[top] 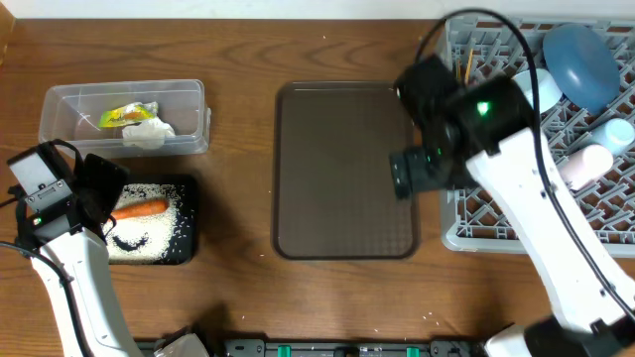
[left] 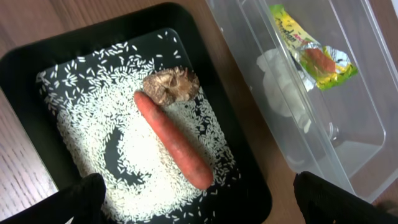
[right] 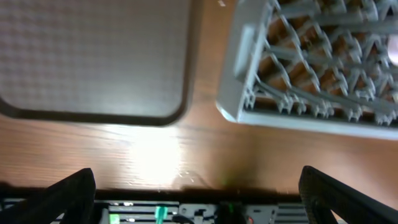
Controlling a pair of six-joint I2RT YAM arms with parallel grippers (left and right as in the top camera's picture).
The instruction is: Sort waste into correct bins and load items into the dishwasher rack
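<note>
**Overhead and wrist views of a wood-grain surface.** At the left of the overhead frame lies a shallow black tray, rectangular with rounded corners and a glossy rim. It holds a loose bed of white rice grains, a smooth orange carrot and a wrinkled brown food lump.

The carrot is a slim, nearly straight cylinder. In the left wrist view its long axis runs from upper left to lower right, with the upper end against the lump. In the overhead view it lies almost level across the tray, its right end slightly higher.

Above the black tray in the overhead frame sits a clear plastic tub, thin-walled and oblong, its long axis left to right. It contains crumpled white paper and a glossy green-yellow wrapper.

A brown serving tray with a finely dimpled face lies at centre, its long axis top to bottom.

At the right stands the grey plastic rack, an open lattice with raised walls. It carries a round blue dish, a pale blue cup and a whitish cup.

The left claw hangs over the black tray, released wide and grasping nothing. The right claw hangs over the strip of surface between the serving tray and the rack's corner, likewise released and empty.
</note>
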